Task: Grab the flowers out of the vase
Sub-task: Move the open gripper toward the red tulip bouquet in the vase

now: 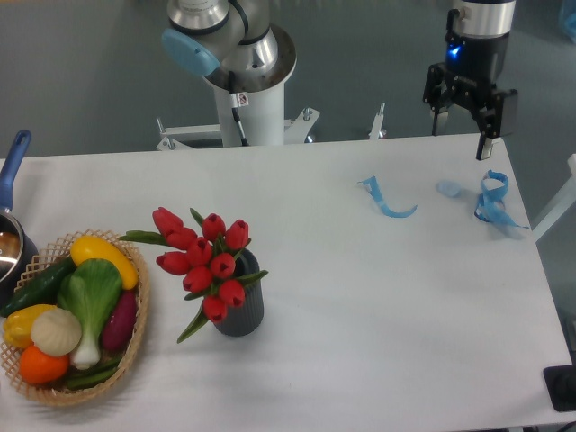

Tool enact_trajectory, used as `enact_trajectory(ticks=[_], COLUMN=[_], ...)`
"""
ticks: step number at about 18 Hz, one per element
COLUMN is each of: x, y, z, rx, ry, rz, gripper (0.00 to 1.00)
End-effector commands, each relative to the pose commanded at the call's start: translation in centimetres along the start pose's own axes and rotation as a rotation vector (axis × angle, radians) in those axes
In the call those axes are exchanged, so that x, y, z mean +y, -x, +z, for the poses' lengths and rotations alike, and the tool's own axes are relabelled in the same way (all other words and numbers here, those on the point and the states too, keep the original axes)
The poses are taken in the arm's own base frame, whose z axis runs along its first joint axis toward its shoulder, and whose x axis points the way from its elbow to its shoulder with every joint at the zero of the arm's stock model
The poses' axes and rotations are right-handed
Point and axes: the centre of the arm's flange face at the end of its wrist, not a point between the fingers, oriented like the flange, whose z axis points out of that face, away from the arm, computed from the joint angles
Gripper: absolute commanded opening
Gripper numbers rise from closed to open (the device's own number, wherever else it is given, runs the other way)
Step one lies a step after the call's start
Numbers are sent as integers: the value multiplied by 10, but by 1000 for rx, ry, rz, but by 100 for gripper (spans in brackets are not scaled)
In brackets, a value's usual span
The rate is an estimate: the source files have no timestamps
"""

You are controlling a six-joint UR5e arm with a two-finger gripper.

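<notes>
The flowers [205, 259], a bunch of red tulip buds with green leaves, stand in the vase [241, 310], a short dark grey ribbed cylinder at the table's left-centre. The buds lean left and spread wider than the vase. My gripper [463, 129] hangs at the far right back edge of the table, far from the flowers and well above the surface. Its two black fingers are apart and hold nothing.
A wicker basket [137, 335] of toy vegetables sits at the front left, close to the vase. A blue-handled metal pot [11, 236] is at the left edge. Blue ribbon scraps [390, 200] [490, 200] lie at the back right. The robot base [245, 76] stands behind the table.
</notes>
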Motion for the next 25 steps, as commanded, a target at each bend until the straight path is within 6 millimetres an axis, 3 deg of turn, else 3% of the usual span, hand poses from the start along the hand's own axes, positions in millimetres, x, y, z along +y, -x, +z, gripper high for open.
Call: enact_trajectory(ticks=[5,14,18,21,23,25], x=[-9,-5,-28,-65,-74,-95], y=[3,-10,-18,-24,-27,-25], z=[-6,11,21,37,41,48], rx=[-17,-3,-4,26,45,66], ry=[13,-10,-122,-238,-260,-309], rz=[-6,-98,-252,-341,-408,-413], gripper=[100,100,100,100,100,100])
